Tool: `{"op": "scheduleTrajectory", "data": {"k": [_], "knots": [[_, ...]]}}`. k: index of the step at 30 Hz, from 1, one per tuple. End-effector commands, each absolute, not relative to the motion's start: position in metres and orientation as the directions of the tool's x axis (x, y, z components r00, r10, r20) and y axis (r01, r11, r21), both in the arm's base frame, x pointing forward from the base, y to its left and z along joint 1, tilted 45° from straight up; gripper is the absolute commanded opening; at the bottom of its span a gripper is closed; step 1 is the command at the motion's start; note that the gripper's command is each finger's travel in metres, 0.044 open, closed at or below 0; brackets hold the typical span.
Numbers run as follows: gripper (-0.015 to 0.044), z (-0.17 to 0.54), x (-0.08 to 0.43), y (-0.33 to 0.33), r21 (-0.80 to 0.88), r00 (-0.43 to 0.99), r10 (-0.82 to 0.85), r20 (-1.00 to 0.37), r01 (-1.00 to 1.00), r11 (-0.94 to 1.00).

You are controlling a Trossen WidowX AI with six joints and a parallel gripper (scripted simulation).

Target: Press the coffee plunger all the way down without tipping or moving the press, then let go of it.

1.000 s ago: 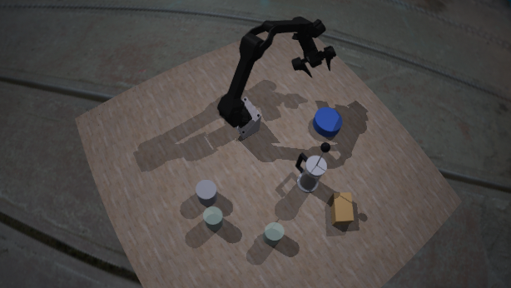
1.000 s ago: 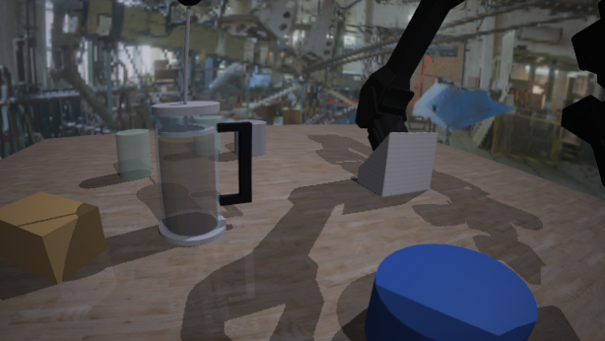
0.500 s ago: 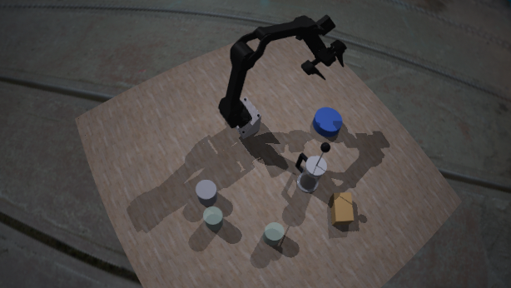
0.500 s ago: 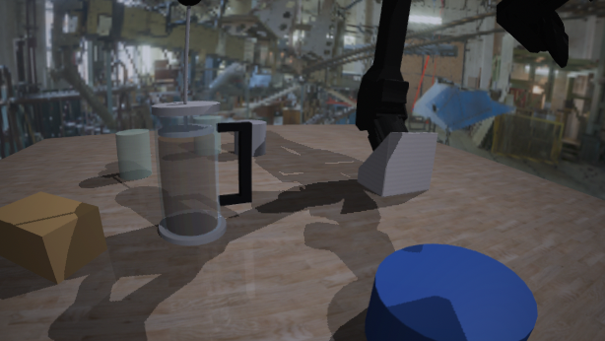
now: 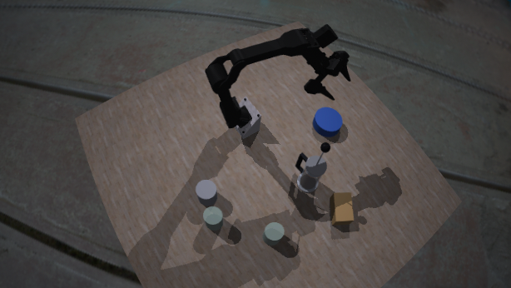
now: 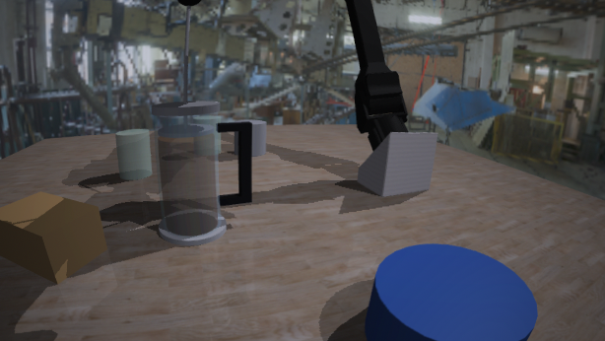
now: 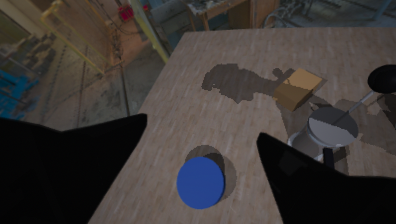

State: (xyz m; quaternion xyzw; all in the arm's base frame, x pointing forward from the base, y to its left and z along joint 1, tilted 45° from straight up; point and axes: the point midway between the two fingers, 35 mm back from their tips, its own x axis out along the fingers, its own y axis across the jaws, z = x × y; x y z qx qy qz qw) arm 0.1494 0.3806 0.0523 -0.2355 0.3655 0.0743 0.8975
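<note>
The coffee press stands upright on the table, a clear cylinder with a grey lid and a black handle. Its black plunger knob is high above the lid on a thin rod, so the plunger is up. My gripper is open and empty. It hangs high over the table's far side in the top view, beyond the blue cylinder and well away from the knob. In the wrist view the press is at the right, partly behind one finger. The gripper is outside the exterior view.
A blue cylinder stands near the press. An orange block lies on the press's other side. A grey cylinder and two pale green ones stand farther off.
</note>
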Motion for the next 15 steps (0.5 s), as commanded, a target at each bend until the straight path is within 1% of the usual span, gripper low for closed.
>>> {"op": "scheduleTrajectory", "data": {"k": [1,10,15], "knots": [[0.044,0.106,0.192,0.353,-0.486,0.792,-0.045,-0.609,-0.328,0.81],[0.044,0.181,0.244,0.294,-0.683,0.877,-0.111,-0.468,-0.279,0.675],[0.044,0.172,0.247,0.283,-0.688,0.878,-0.113,-0.464,-0.277,0.671]]}}
